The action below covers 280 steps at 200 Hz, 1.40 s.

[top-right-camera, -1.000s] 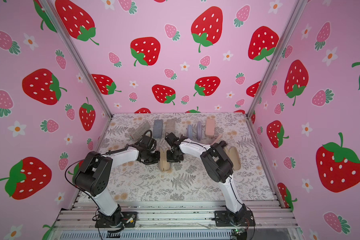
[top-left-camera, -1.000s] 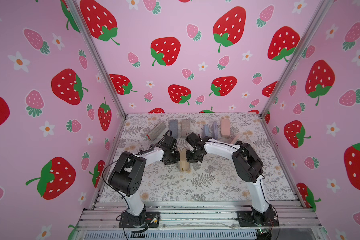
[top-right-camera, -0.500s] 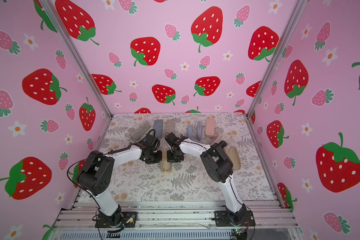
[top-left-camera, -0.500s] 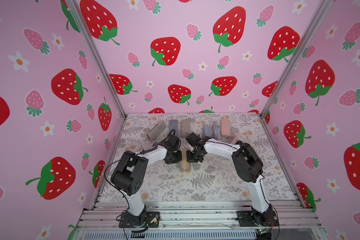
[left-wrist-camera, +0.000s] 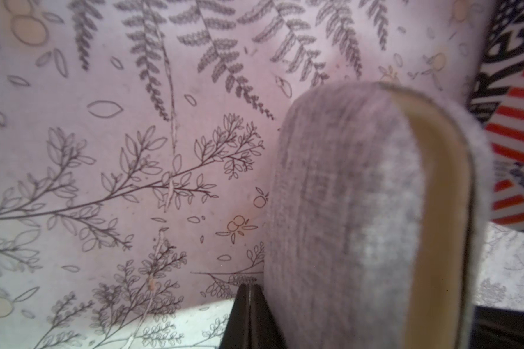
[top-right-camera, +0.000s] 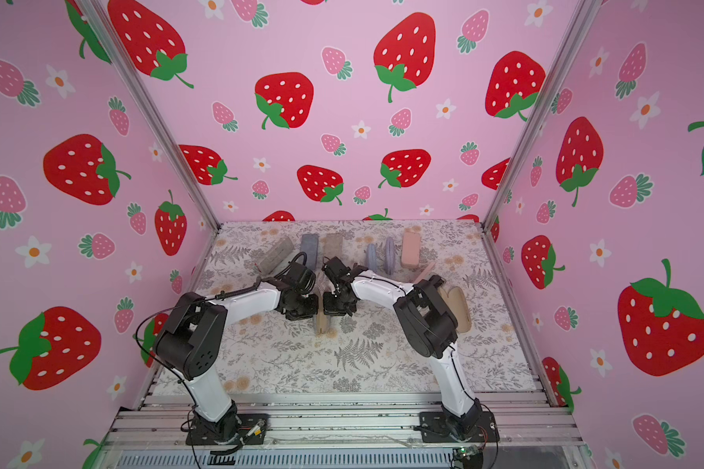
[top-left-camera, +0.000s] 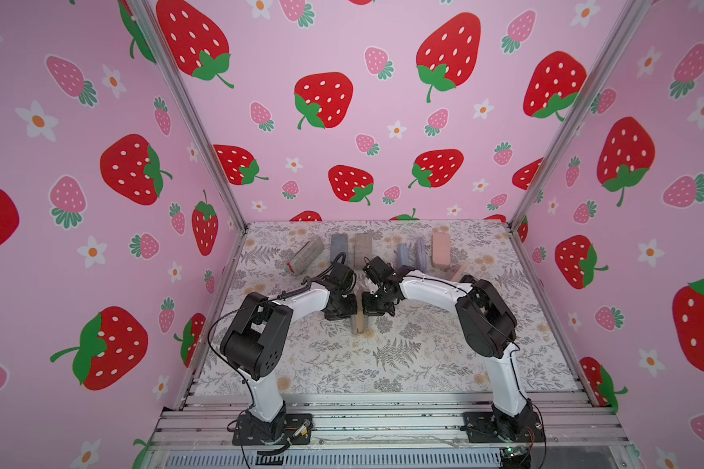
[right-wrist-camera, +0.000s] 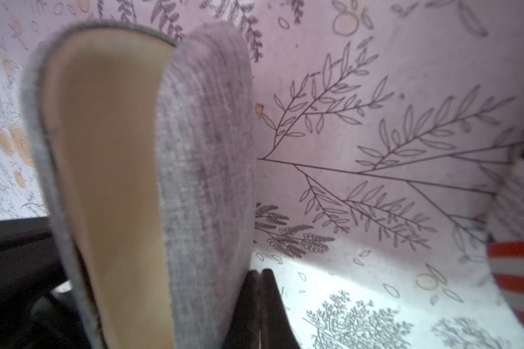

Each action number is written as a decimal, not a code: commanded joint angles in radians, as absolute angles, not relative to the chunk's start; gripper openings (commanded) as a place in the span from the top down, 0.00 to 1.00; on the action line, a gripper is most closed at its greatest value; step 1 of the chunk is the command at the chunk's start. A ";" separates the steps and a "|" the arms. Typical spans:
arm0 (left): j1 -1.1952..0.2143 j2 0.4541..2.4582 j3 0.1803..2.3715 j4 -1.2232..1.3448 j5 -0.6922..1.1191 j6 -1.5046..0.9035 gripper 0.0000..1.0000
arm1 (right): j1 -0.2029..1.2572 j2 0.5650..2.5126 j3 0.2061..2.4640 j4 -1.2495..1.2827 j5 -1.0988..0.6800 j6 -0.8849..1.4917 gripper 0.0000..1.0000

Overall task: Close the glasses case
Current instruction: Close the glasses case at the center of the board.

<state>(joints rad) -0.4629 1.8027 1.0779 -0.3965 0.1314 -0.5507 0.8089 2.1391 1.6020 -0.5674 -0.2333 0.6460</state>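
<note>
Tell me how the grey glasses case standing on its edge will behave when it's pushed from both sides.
The glasses case stands on a narrow edge, so it probably tips easily unless pressed evenly. Its shells look rigid, keeping their curve, likely stiff. The woven cover should grip, not slip.

Only large black letters, roughly "Re", can be read, cut off, on a red-and-white striped item [left-wrist-camera: 516, 130] in the left wrist view.
</note>
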 commanded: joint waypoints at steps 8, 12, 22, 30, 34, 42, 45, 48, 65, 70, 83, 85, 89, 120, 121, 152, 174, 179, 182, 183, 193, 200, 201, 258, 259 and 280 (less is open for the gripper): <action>-0.496 1.798 1.121 -0.351 0.204 -0.565 1.00 | 0.844 2.089 1.600 -0.478 -0.316 0.636 0.95; -0.496 1.797 1.121 -0.351 0.204 -0.567 1.00 | 0.844 2.089 1.601 -0.477 -0.316 0.637 0.95; -0.496 1.795 1.120 -0.350 0.204 -0.568 1.00 | 0.845 2.088 1.603 -0.476 -0.317 0.638 0.94; -0.496 1.795 1.121 -0.349 0.204 -0.569 1.00 | 0.848 2.087 1.604 -0.475 -0.318 0.638 0.95; -0.496 1.796 1.121 -0.348 0.206 -0.570 1.00 | 0.848 2.086 1.606 -0.475 -0.319 0.638 0.95; -0.497 1.797 1.124 -0.346 0.206 -0.571 1.00 | 0.851 2.085 1.607 -0.474 -0.318 0.637 0.95; -0.497 1.799 1.124 -0.346 0.207 -0.571 1.00 | 0.852 2.084 1.608 -0.473 -0.319 0.637 0.95; -0.497 1.799 1.125 -0.346 0.207 -0.570 1.00 | 0.853 2.084 1.608 -0.471 -0.319 0.636 0.95; -0.498 1.801 1.129 -0.348 0.208 -0.571 1.00 | 0.859 2.078 1.609 -0.471 -0.322 0.631 0.94; -0.498 1.801 1.128 -0.348 0.207 -0.572 1.00 | 0.859 2.076 1.609 -0.470 -0.321 0.630 0.95; -0.498 1.800 1.127 -0.347 0.206 -0.573 1.00 | 0.863 2.071 1.609 -0.472 -0.321 0.629 0.95; -0.499 1.799 1.126 -0.348 0.206 -0.573 1.00 | 0.864 2.070 1.609 -0.472 -0.320 0.629 0.94; -0.498 1.799 1.127 -0.348 0.206 -0.575 1.00 | 0.865 2.069 1.609 -0.472 -0.320 0.629 0.94; -0.499 1.792 1.125 -0.350 0.200 -0.575 1.00 | 0.868 2.058 1.603 -0.477 -0.302 0.630 0.94; -0.499 1.791 1.124 -0.350 0.200 -0.576 1.00 | 0.867 2.058 1.603 -0.477 -0.301 0.630 0.94; -0.498 1.757 1.114 -0.359 0.176 -0.577 1.00 | 0.867 2.026 1.576 -0.491 -0.250 0.639 0.91; -0.496 1.721 1.110 -0.374 0.152 -0.574 1.00 | 0.868 1.992 1.545 -0.513 -0.186 0.640 0.87; -0.495 1.713 1.112 -0.381 0.146 -0.573 1.00 | 0.868 1.983 1.537 -0.519 -0.171 0.640 0.86; -0.493 1.709 1.112 -0.385 0.144 -0.572 1.00 | 0.868 1.977 1.533 -0.522 -0.164 0.640 0.85; -0.493 1.706 1.113 -0.386 0.144 -0.572 1.00 | 0.868 1.976 1.532 -0.522 -0.162 0.640 0.85; -0.491 1.692 1.115 -0.399 0.143 -0.569 1.00 | 0.868 1.959 1.518 -0.529 -0.141 0.638 0.83; -0.491 1.680 1.117 -0.408 0.111 -0.568 1.00 | 0.868 1.950 1.512 -0.534 -0.127 0.636 0.81; -0.491 1.679 1.118 -0.410 0.110 -0.568 1.00 | 0.868 1.948 1.511 -0.535 -0.125 0.636 0.81; -0.488 1.616 1.114 -0.444 0.077 -0.563 0.89 | 0.867 1.875 1.473 -0.567 -0.041 0.632 0.71; -0.487 1.614 1.114 -0.445 0.077 -0.562 0.89 | 0.868 1.872 1.473 -0.569 -0.039 0.632 0.71; -0.490 1.596 1.105 -0.441 0.086 -0.562 0.69 | 0.868 1.817 1.448 -0.582 0.005 0.635 0.64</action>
